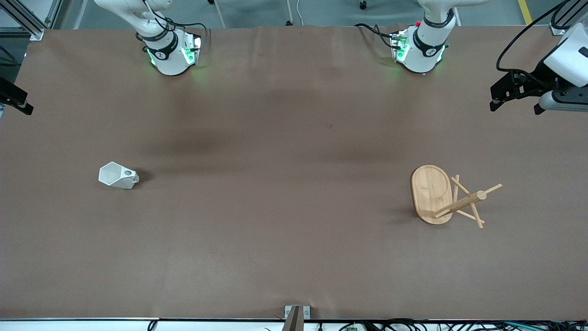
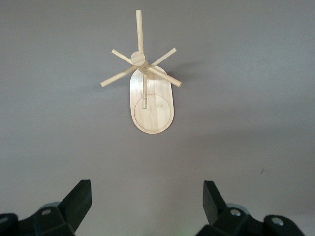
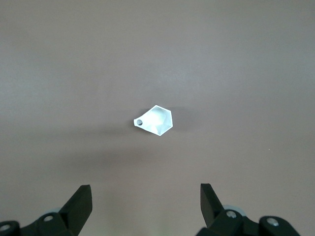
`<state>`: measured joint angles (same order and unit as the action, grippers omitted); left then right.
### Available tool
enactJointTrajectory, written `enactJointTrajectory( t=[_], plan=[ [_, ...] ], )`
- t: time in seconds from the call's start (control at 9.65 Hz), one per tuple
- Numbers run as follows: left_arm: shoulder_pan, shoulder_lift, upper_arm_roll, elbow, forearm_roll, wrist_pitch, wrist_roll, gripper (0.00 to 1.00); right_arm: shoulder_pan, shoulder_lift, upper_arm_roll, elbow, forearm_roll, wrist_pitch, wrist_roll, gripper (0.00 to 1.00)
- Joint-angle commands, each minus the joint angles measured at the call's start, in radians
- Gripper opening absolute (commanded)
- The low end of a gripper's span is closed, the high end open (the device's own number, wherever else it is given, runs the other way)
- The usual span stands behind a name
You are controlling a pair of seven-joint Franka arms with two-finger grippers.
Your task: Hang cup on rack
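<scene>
The white faceted cup (image 1: 117, 175) sits on the brown table toward the right arm's end, its hexagonal rim showing from above and its small holed handle pointing toward the table's middle. It also shows in the right wrist view (image 3: 155, 121). The bamboo rack (image 1: 432, 193) stands on its oval base toward the left arm's end, its pegs crossing on the post; it also shows in the left wrist view (image 2: 151, 105). My left gripper (image 2: 146, 183) is open, empty and high above the table. My right gripper (image 3: 146, 187) is open, empty and high above the table.
The brown table (image 1: 285, 207) stretches bare between cup and rack. The left gripper (image 1: 515, 108) shows at the edge of the front view above the left arm's end; a part of the right gripper (image 1: 16, 99) shows at the other edge.
</scene>
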<state>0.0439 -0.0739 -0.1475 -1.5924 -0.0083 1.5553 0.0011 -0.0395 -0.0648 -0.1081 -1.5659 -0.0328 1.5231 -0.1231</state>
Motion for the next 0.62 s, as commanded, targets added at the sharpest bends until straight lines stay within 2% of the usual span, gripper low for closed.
enactJointTrajectory(
  t=[0.0,0.52],
  plan=[
    [0.001,0.025,-0.001,0.002,0.002,-0.009,0.013,1.0,-0.017,-0.003,0.008,-0.006,0.01,0.0,0.003,0.98],
    [0.008,0.025,-0.001,0.003,0.001,-0.011,0.016,1.0,-0.016,-0.003,0.008,-0.003,0.01,0.008,0.0,0.98]
  ],
)
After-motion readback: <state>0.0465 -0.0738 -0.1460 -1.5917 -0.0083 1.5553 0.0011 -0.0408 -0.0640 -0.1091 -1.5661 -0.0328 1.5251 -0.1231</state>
